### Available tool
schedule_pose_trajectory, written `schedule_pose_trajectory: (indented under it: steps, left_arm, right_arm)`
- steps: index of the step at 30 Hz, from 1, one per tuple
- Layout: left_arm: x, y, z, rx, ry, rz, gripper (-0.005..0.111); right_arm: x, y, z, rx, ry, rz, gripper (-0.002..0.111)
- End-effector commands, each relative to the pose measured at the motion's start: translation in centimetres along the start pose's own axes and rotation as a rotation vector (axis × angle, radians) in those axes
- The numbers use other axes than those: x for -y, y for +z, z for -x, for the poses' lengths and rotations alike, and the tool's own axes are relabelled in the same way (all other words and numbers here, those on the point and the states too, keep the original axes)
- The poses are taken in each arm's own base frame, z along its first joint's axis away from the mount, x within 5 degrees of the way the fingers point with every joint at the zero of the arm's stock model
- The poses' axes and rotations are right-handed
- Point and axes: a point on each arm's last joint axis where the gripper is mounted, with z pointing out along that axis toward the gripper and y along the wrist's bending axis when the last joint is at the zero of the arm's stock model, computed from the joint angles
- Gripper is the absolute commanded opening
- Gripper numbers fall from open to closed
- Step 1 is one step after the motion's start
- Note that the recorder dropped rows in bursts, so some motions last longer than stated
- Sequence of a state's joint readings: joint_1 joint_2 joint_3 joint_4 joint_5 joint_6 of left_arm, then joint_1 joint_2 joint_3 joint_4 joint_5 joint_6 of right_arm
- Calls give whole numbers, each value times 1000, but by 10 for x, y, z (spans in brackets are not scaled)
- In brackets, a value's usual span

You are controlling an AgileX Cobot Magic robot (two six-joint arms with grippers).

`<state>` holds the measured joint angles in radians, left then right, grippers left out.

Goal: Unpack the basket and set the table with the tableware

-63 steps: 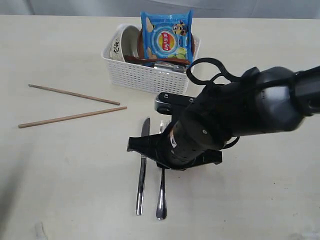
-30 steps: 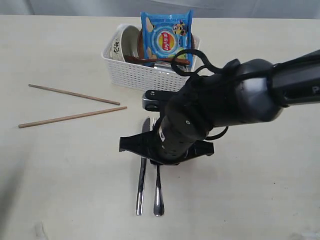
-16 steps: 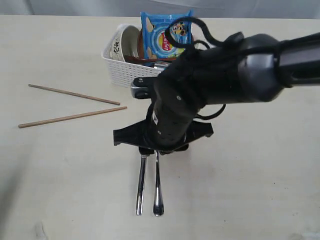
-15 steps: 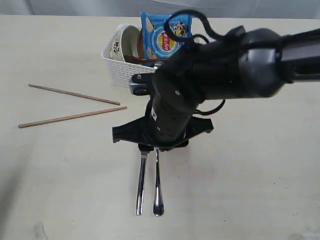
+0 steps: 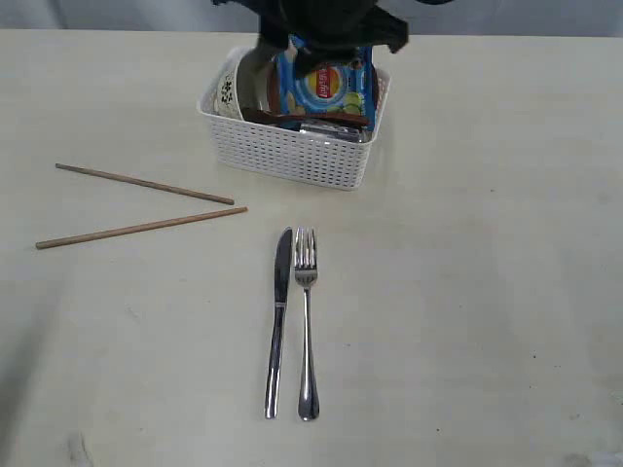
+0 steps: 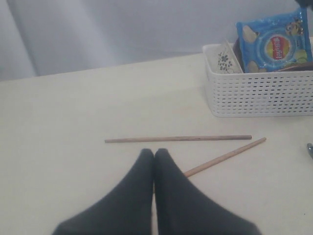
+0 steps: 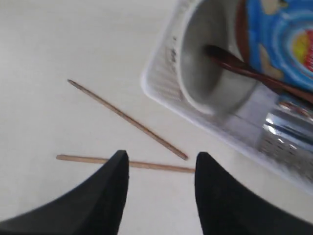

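Fork (image 5: 307, 321): let go, lying on the surface (image 5: 467, 292) beside the knife (image 5: 277, 321), well apart from the right hand (image 7: 161, 164), which has risen to the basket (image 5: 292, 156), spread and empty. Left hand (image 6: 154, 152): closed together, idle. Bowl (image 7: 205, 83) likely next.

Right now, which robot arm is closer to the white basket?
Right. The right fingers, open, hang in the air close by the basket, near its floral bowl. The left fingers, shut, sit back over the table, on the near side of the two chopsticks.
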<state>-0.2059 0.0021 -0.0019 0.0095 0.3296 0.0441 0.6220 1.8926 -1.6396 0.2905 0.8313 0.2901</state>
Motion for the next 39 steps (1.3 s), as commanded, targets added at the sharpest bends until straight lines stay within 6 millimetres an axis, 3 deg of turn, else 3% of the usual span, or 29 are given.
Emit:
schedule_pose_trajectory:
  steps: [1,4,8,14,16,17,18,26,39]
  left_arm:
    - [0,0,0,9,0,-7,0]
    - [0,0,0,9,0,-7,0]
    - [0,0,0,9,0,-7,0]
    - [0,0,0,9,0,-7,0]
    - [0,0,0,9,0,-7,0]
    - [0,0,0,9,0,-7,0]
    - [0,0,0,9,0,-7,0]
    - [0,0,0,9,0,-7,0]
    - [0,0,0,9,0,-7,0]
  right_arm:
    - [-3,52,29,23,-31,59,42]
    - [4,91,42,14,-13,51,42]
    - [20,111,54,31,10,37,42]
    - [30,130,54,36,20,26,40]
    - [30,130,54,40,6,27,21]
    - [30,129,54,42,-21,27,5]
    - [29,127,55,45,-32,32,0]
    - [14,125,53,26,-26,191,0]
    - [4,100,56,25,-69,209,0]
